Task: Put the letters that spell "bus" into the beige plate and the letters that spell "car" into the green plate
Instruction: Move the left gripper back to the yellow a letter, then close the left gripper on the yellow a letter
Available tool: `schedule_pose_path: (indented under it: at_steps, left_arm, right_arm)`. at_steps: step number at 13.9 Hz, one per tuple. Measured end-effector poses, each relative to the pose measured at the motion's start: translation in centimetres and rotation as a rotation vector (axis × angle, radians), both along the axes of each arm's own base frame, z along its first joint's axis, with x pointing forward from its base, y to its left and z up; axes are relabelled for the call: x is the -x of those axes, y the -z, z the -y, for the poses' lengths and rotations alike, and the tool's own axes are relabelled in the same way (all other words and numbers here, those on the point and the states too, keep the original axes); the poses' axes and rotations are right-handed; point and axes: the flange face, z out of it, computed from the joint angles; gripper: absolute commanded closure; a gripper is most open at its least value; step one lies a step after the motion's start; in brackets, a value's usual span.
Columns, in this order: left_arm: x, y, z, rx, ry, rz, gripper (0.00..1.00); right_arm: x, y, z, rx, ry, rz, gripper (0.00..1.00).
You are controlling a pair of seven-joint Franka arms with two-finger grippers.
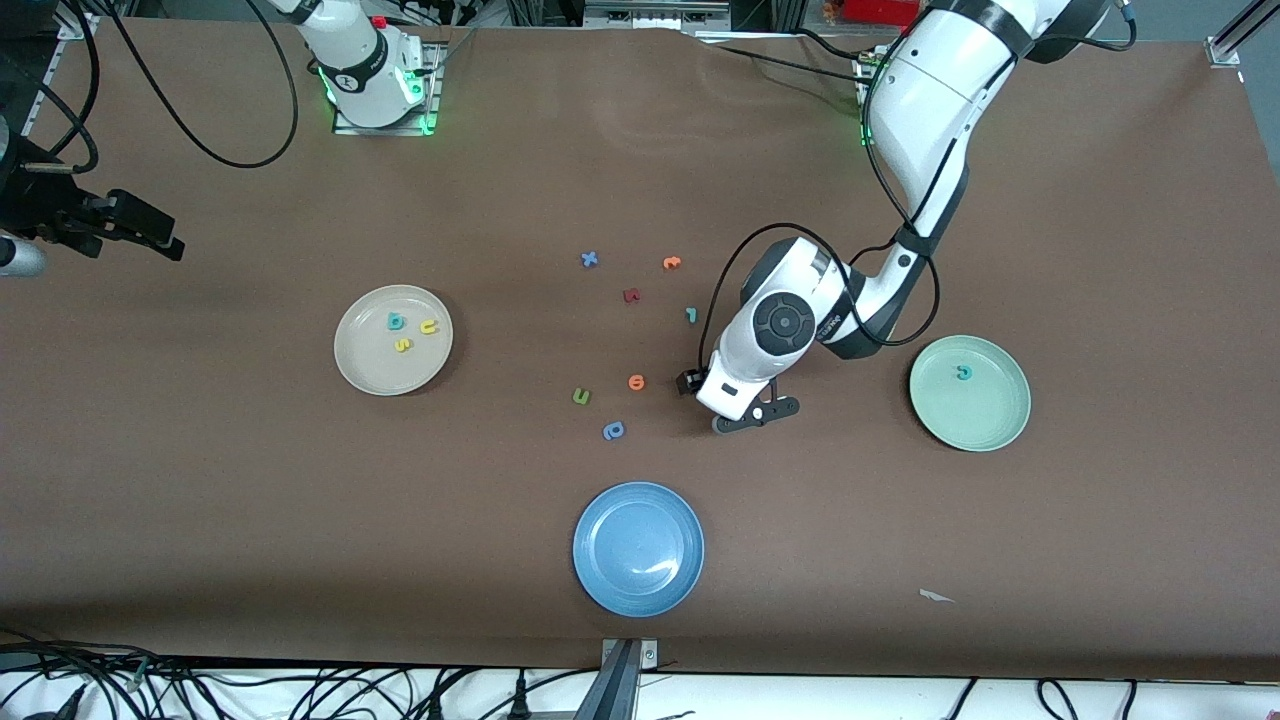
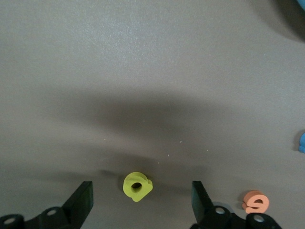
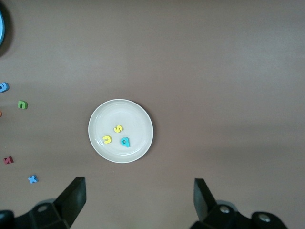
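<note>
I have the left tool low at mid-surface, its fingers spread either side of the yellow a, not yet touching it; I judge that straddle suits a pinch on its flat foam sides. The teal c already lies in the green plate toward the left arm's end, while the teal r waits on the matte brown surface. The b, u, s rest in the glossy beige plate. The right tool waits apart, high over the surface.
</note>
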Motion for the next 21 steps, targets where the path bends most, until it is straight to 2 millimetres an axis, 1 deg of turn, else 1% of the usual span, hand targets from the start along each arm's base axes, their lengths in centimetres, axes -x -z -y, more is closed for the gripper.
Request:
schedule_pose_path:
  at_steps: [4,6,8,10,12,14,15,18,21]
  left_arm:
    - [0.4,0.9,0.3,-0.032,0.04,0.01,0.2]
    - [0.8,1.1,0.9,-0.033,0.05,0.007,0.21]
    - [1.4,1.4,1.7,-0.035,0.065,0.004,0.27]
    - [1.9,1.9,2.2,-0.037,0.074,-0.002,0.28]
    - [2.0,2.4,2.1,-0.041,0.074,-0.009,0.28]
    - [2.0,2.5,2.0,-0.043,0.072,-0.009,0.28]
    - [1.9,2.5,1.9,-0.044,0.071,-0.009,0.3]
    - [1.9,2.5,1.9,-0.044,0.071,-0.01,0.52]
    - [1.9,2.4,1.8,-0.047,0.071,-0.013,0.7]
  right_arm:
    - [0.0,0.0,0.0,0.0,-0.001,0.0,0.0]
    - [0.0,0.0,0.0,0.0,-0.001,0.0,0.0]
    - [0.0,0.0,-0.1,0.0,-0.001,0.0,0.0]
    - [0.0,0.0,-0.1,0.0,-0.001,-0.001,0.0]
    - [0.0,0.0,-0.1,0.0,-0.001,-0.001,0.0]
    - [0.0,0.0,0.0,0.0,-0.002,-0.001,0.0]
    - [0.0,0.0,0.0,0.0,-0.002,-0.001,0.0]
    - [0.1,0.1,-0.1,0.0,-0.003,-0.006,0.0]
    - [0.1,0.1,0.0,0.0,-0.003,-0.008,0.0]
